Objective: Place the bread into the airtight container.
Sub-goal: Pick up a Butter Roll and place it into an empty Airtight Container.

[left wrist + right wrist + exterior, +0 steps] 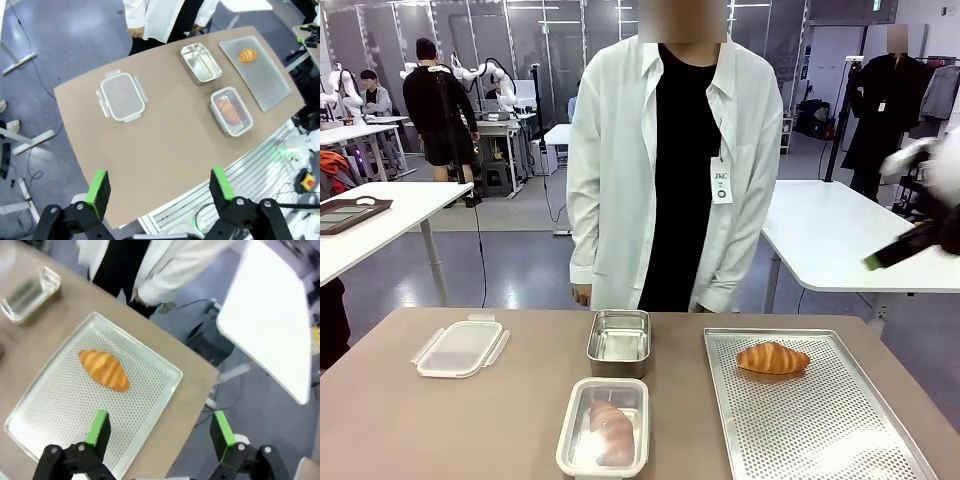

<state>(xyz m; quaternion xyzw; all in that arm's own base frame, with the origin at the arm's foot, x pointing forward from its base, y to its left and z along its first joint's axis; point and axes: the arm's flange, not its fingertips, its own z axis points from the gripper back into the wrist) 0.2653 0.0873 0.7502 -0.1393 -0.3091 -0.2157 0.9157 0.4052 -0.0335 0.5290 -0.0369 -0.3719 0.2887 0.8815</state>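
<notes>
Golden croissant [773, 358] on perforated tray [820, 430], bread [611, 432] in clear container [567, 440], lid [460, 347] lying apart

Empty steel pan [619, 342] at centre; perforated tray [820, 430] to its right; person in white coat [615, 180] standing beyond.

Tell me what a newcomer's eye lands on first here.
The golden croissant stands out, alone on the perforated metal tray at the table's right. At the near middle, a clear container already holds a pinkish bread piece, a clear lid lying off to the left. The right end effector hangs open above the tray.
</notes>
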